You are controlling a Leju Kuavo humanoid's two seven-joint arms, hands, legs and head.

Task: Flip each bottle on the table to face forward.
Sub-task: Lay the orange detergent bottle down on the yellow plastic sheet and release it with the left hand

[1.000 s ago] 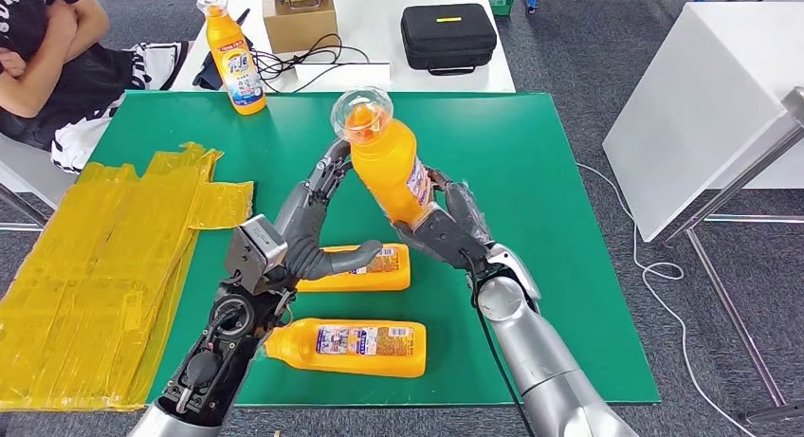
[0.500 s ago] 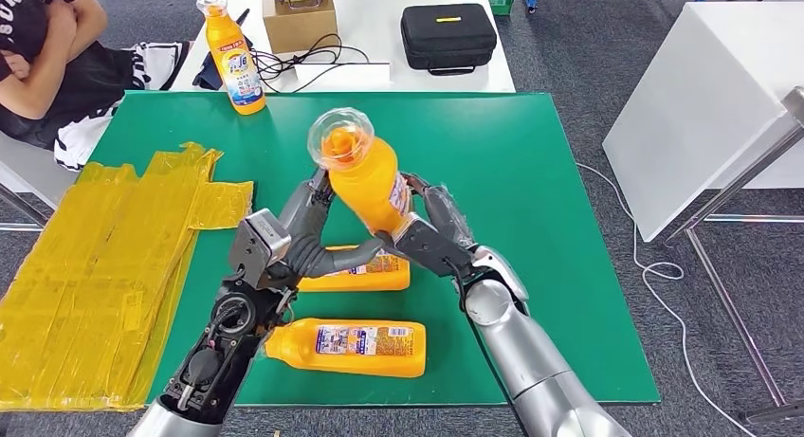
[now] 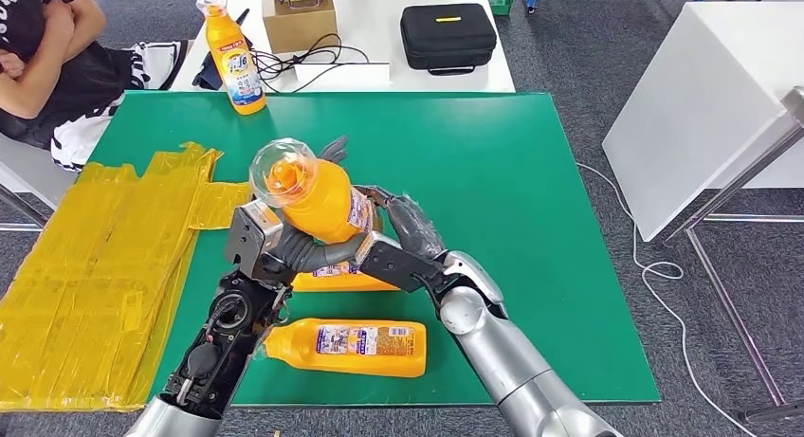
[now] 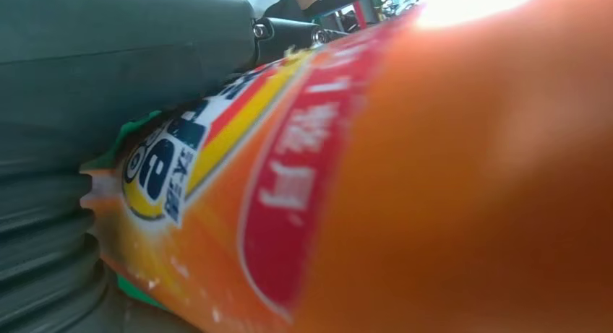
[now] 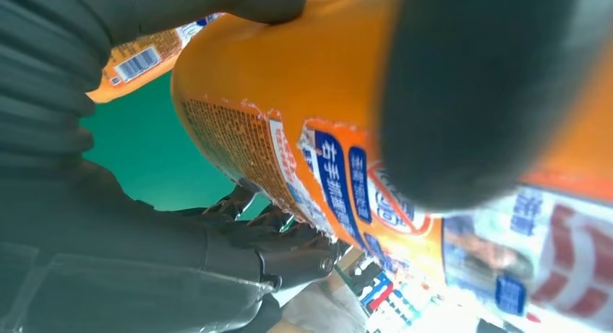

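An orange bottle [image 3: 318, 202] with a clear cap [image 3: 282, 172] is held tilted above the green table [image 3: 531, 219], cap leaning toward the left. My right hand [image 3: 398, 247] grips its lower end, and my left hand [image 3: 289, 252] is open around it with the thumb under it and fingers behind. The label shows close up in the left wrist view [image 4: 289, 174] and the right wrist view [image 5: 340, 196]. Two more orange bottles lie on their sides: one [image 3: 341, 280] partly hidden under my hands, one [image 3: 351, 347] near the front edge. Another bottle [image 3: 232, 58] stands upright at the far left edge.
Crumpled yellow plastic sheets [image 3: 104, 257] cover the table's left side. A person [image 3: 47, 48] sits at the far left. Behind the green table, a white table carries a cardboard box [image 3: 299, 20], cables and a black case [image 3: 447, 34]. Another white table [image 3: 702, 96] stands to the right.
My right hand has carried the raised bottle leftward, tilting it over into my left hand. The lying bottles and the upright bottle have not moved.
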